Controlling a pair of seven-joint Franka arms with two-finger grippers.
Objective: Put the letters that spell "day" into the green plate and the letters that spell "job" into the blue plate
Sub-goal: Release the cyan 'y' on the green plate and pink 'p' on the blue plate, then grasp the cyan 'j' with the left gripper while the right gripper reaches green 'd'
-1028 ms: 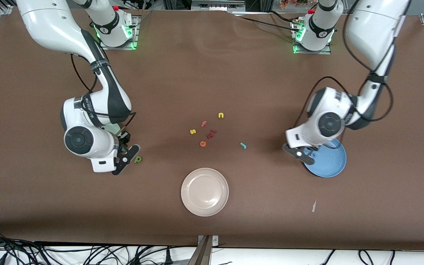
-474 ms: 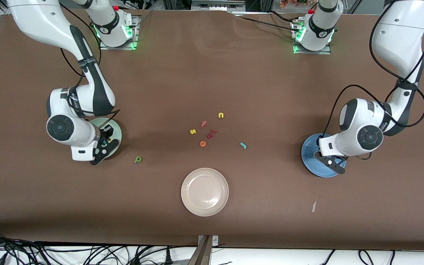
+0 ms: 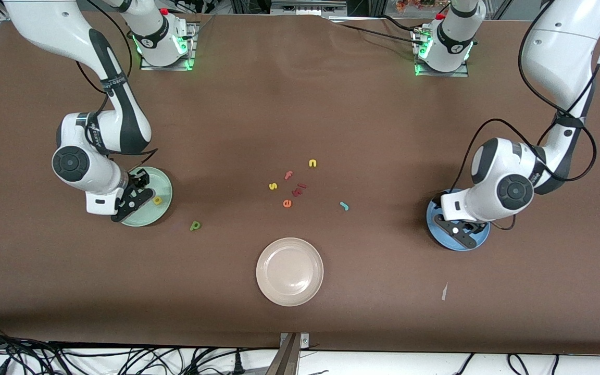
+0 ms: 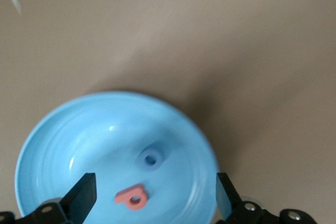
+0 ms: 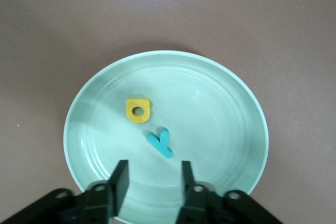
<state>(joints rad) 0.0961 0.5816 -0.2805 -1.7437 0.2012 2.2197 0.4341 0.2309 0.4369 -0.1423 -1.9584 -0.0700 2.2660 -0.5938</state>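
Having released, both claws hover over plates.

My right arm reaches down from its base at the table's top edge, elbow bent, wrist pointing downward; my right gripper (image 5: pixel 151 179) hangs with fingers (image 5: pixel 121 177) parted and empty. My left arm folds likewise toward the table's other end; my left gripper (image 4: pixel 152 198) hangs with fingers (image 4: pixel 84 195) spread wide, holding nothing.
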